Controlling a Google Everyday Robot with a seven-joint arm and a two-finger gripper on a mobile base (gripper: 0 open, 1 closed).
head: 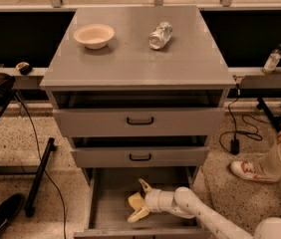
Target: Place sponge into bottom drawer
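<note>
The bottom drawer (105, 203) of the grey cabinet is pulled out, showing its flat grey floor. My white arm reaches into it from the lower right. My gripper (141, 201) is low inside the drawer with its yellowish fingers (144, 185) spread apart. The pale yellow sponge (133, 200) lies on the drawer floor between the fingers, at the drawer's middle.
The two upper drawers (140, 121) with black handles stand slightly open above. On the cabinet top sit a small pale bowl (94, 35) and a crushed silver can (160, 35). A person's leg and shoe (252, 171) are at the right. A black stand leg (40, 176) is at the left.
</note>
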